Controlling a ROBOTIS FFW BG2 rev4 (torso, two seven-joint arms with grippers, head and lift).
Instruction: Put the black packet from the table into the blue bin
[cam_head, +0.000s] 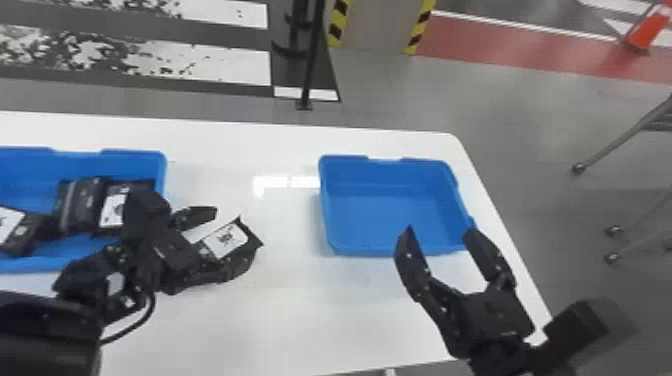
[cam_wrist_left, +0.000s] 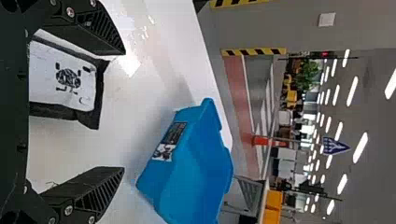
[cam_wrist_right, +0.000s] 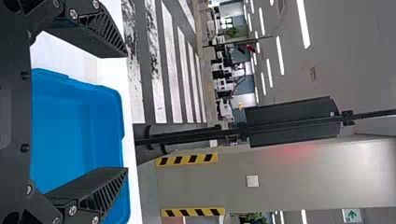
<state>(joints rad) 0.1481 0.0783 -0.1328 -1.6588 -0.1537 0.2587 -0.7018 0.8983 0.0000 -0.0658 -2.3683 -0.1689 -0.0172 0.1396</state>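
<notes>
Black packet (cam_head: 229, 241), drawing (cam_wrist_left: 68, 80) plain in left wrist view

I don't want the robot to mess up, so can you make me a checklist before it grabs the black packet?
1. Left hand open: ok.
2. Black packet on the table, between that hand's fingers: ok.
3. Packet centered between them: not ok, it's much nearer one finger.
4. Right hand away from the packet: ok, it's by the right blue bin.
5. Which bin is meant, that one or the left blue bin: cannot tell.
</notes>
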